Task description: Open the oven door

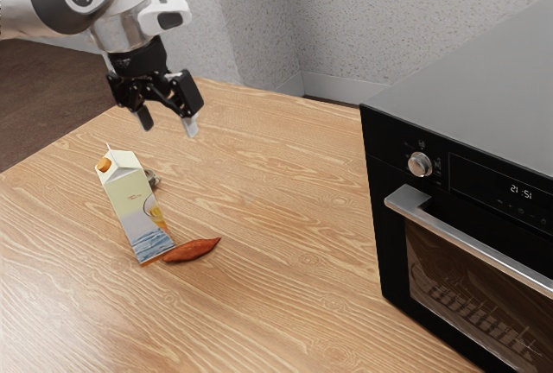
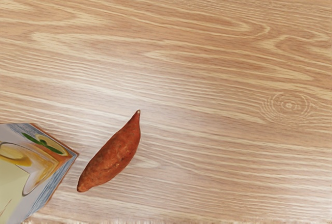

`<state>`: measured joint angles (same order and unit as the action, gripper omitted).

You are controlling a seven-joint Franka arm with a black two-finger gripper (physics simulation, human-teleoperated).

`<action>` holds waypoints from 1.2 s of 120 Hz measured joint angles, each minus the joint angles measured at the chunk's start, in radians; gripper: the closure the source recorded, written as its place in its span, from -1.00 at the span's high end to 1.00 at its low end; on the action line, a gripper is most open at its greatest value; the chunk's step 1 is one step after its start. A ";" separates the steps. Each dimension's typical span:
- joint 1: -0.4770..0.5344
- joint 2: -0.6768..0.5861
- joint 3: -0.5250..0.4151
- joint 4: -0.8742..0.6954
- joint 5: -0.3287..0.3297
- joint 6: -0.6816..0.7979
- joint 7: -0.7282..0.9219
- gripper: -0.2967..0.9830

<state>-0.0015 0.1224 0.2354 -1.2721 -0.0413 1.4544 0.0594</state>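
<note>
Basically wood-grain tbl (image 1: 285,304), speckled gray wall (image 1: 363,28), brown flr (image 1: 43,88) beyond, end effector (image 1: 168,123) empty, fingers (image 1: 191,126) well apart

Arm (image 1: 112,2): smooth white shell with rounded contours; dark grey disc-like joint cover bearing a white oval plate with a dark emblem. Metallic silver-grey collar beneath. White rounded housing adjacent, small dark recess on it. Hand (image 1: 167,123): black, angular, two-fingered, linked segments, pale grey fingertips.

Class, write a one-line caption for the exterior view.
Open gripper over a wooden table with a carton and sweet potato, the oven door shut at the exterior view's right.
</note>
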 joint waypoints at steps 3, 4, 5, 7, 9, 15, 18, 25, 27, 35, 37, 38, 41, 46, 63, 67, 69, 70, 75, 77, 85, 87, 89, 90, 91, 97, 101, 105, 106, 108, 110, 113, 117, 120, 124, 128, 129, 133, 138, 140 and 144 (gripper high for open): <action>-0.006 0.000 0.000 0.001 -0.001 -0.004 0.004 0.54; -0.007 0.000 0.000 0.001 -0.001 -0.005 0.005 0.54; -0.009 0.001 0.000 0.001 -0.001 -0.007 0.006 0.54; -0.012 0.001 0.000 0.001 -0.002 -0.009 0.009 0.54; -0.014 0.001 0.001 0.001 -0.002 -0.011 0.011 0.54; -0.016 0.002 0.001 0.001 -0.003 -0.016 0.019 0.54; -0.016 0.003 0.002 0.001 -0.005 -0.018 0.022 0.54; -0.017 -0.019 0.006 0.040 -0.007 -0.030 0.030 0.54; -0.018 -0.052 0.003 0.081 -0.007 -0.035 0.039 0.54; 0.062 -0.172 -0.091 0.183 -0.023 -0.050 0.141 0.54; 0.096 -0.192 -0.129 0.203 -0.028 -0.052 0.177 0.54; 0.107 -0.200 -0.145 0.212 -0.030 -0.054 0.194 0.54; 0.114 -0.216 -0.191 0.234 -0.034 -0.056 0.244 0.54; 0.048 -0.227 -0.241 0.252 -0.039 -0.057 0.322 0.54; -0.021 -0.350 -0.396 0.083 -0.030 -0.020 0.561 0.53; -0.023 -0.452 -0.409 -0.088 -0.037 0.032 0.617 0.53; -0.031 -0.496 -0.413 -0.169 -0.043 0.063 0.644 0.53; -0.038 -0.516 -0.414 -0.207 -0.045 0.079 0.658 0.53; -0.073 -0.585 -0.418 -0.351 -0.063 0.160 0.727 0.53; -0.088 -0.600 -0.419 -0.388 -0.073 0.191 0.754 0.53; -0.120 -0.599 -0.453 -0.449 -0.100 0.295 0.856 0.53; -0.124 -0.595 -0.462 -0.455 -0.105 0.316 0.880 0.54; -0.127 -0.593 -0.469 -0.459 -0.109 0.336 0.904 0.54; -0.128 -0.591 -0.474 -0.461 -0.111 0.345 0.915 0.54; -0.129 -0.590 -0.478 -0.463 -0.113 0.354 0.927 0.54; -0.133 -0.578 -0.499 -0.469 -0.121 0.400 0.992 0.54; -0.134 -0.571 -0.511 -0.470 -0.125 0.426 1.032 0.54; -0.134 -0.563 -0.520 -0.472 -0.128 0.449 1.071 0.54; -0.134 -0.560 -0.523 -0.473 -0.129 0.455 1.080 0.54; -0.135 -0.557 -0.529 -0.477 -0.130 0.467 1.098 0.54; -0.135 -0.555 -0.534 -0.483 -0.130 0.477 1.115 0.54; -0.135 -0.555 -0.546 -0.498 -0.131 0.494 1.140 0.54; -0.135 -0.563 -0.565 -0.530 -0.130 0.517 1.173 0.54; -0.135 -0.577 -0.575 -0.557 -0.130 0.534 1.196 0.54; -0.135 -0.590 -0.594 -0.582 -0.129 0.556 1.225 0.54; -0.135 -0.594 -0.606 -0.597 -0.129 0.575 1.252 0.54; -0.135 -0.594 -0.609 -0.599 -0.129 0.579 1.258 0.54; -0.134 -0.586 -0.624 -0.602 -0.129 0.597 1.284 0.54; -0.134 -0.574 -0.639 -0.605 -0.128 0.619 1.313 0.54; -0.134 -0.568 -0.644 -0.606 -0.128 0.627 1.324 0.54; -0.133 -0.554 -0.658 -0.605 -0.128 0.642 1.344 0.54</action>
<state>-0.1348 -0.4317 -0.4222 -1.8773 -0.1688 2.0961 1.4037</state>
